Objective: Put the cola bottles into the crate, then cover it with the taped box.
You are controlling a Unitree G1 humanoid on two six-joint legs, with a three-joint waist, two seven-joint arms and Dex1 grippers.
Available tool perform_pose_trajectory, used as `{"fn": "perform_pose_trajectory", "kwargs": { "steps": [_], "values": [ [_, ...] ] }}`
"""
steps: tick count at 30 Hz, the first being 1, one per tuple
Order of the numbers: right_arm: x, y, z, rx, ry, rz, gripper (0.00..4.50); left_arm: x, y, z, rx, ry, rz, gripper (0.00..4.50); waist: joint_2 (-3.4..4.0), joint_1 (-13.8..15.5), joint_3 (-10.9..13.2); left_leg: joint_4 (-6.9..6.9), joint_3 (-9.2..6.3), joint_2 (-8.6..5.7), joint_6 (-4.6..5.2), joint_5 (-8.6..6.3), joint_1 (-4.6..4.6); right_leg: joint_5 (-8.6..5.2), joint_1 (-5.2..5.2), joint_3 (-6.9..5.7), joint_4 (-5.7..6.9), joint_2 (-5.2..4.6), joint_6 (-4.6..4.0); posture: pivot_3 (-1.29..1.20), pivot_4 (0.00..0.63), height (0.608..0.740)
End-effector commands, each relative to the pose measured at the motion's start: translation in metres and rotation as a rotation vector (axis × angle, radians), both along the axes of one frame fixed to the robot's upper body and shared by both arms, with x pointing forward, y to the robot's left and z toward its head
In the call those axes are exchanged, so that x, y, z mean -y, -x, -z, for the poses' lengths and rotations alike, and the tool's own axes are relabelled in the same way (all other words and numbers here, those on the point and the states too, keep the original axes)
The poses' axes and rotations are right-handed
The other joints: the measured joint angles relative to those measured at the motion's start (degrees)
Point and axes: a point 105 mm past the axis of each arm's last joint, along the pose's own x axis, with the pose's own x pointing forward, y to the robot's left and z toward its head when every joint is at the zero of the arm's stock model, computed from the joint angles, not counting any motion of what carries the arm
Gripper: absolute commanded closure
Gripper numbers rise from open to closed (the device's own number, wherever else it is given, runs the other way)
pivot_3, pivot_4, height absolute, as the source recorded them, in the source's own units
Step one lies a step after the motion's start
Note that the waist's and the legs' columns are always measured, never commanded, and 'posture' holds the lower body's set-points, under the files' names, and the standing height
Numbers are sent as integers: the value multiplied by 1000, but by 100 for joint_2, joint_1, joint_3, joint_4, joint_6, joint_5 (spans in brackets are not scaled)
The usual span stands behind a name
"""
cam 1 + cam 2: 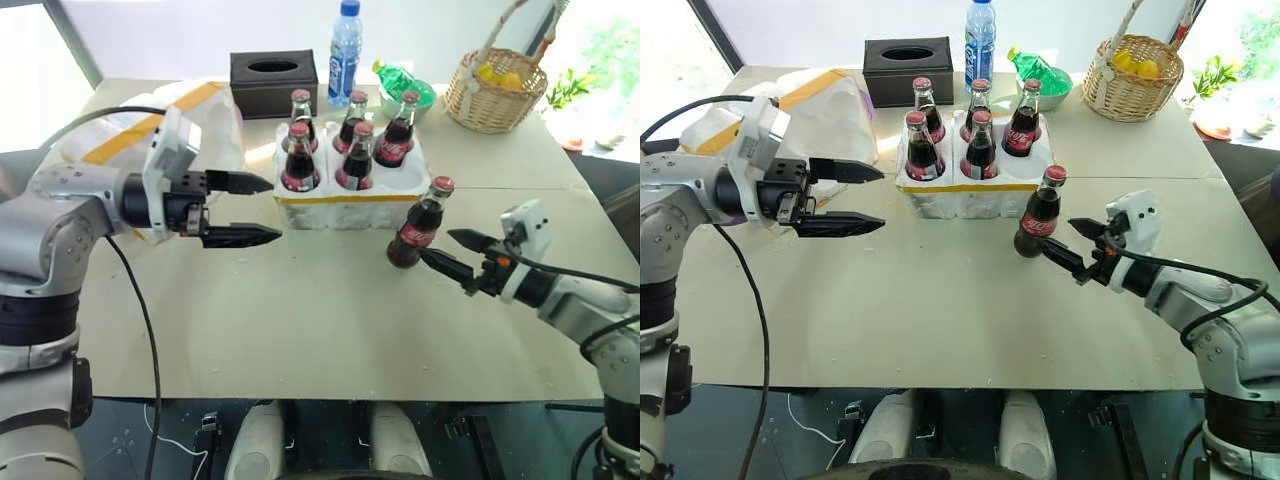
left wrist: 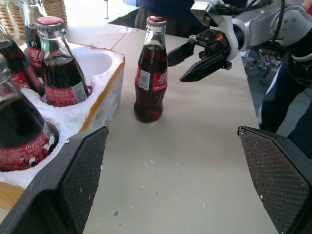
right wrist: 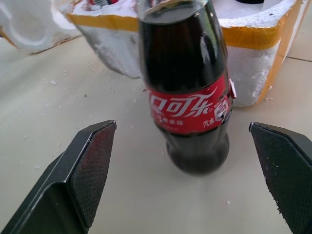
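The white foam crate (image 1: pixel 340 212) with a yellow band stands mid-table and holds several cola bottles (image 1: pixel 300 160); its front right well (image 1: pixel 408 178) is empty. One more cola bottle (image 1: pixel 415 225) stands upright on the table just right of the crate's front corner. My right gripper (image 1: pixel 434 243) is open and level beside this bottle, and in the right wrist view the bottle (image 3: pixel 187 87) stands just ahead of its spread fingers (image 3: pixel 92 161). My left gripper (image 1: pixel 276 210) hovers open and empty just left of the crate. The taped box (image 1: pixel 215 125) lies at the back left, behind my left arm.
Behind the crate stand a black tissue box (image 1: pixel 273 80), a blue-capped water bottle (image 1: pixel 345 40) and a green bottle in a bowl (image 1: pixel 405 85). A wicker basket (image 1: pixel 495 90) sits at the back right. Bare tabletop (image 1: pixel 330 320) stretches to the front edge.
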Motion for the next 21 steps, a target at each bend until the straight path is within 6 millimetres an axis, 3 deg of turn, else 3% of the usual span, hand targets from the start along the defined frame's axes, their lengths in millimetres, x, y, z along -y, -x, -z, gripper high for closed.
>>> {"fn": "perform_pose_trajectory", "kwargs": {
  "steps": [1,7,10,12,18,21],
  "values": [
    [-9,-8,-2,31,-27,-4,0,1,3,-9,41,14,1,48,2,-6,0,0,1,0,0,0,0,0,-1,0,0,2,0,0,150,740],
    [-29,-26,10,13,-55,-29,0,0,2,-7,50,-1,-13,48,2,-11,1,0,4,0,0,0,0,0,0,1,-2,1,0,0,150,740],
    [-26,-35,3,38,-63,1,788,0,1,-10,57,13,-24,0,5,-9,3,-1,2,0,0,0,0,0,-1,0,0,2,0,0,150,740],
    [-24,-30,-13,68,-70,-28,1614,-1,0,-12,62,22,-34,0,5,-4,2,-1,4,0,0,0,-1,0,-2,1,-1,1,1,0,150,740],
    [-27,-6,-74,189,-63,-192,1628,-6,0,-11,69,32,-69,0,17,-3,10,-6,4,0,0,0,-6,0,-7,1,-4,1,1,0,150,740],
    [-30,-9,-108,253,-86,-234,1628,-5,0,-11,70,41,-73,0,21,-48,13,-6,8,2,0,0,-5,1,-10,1,-2,0,1,0,150,740]
  ]
}}
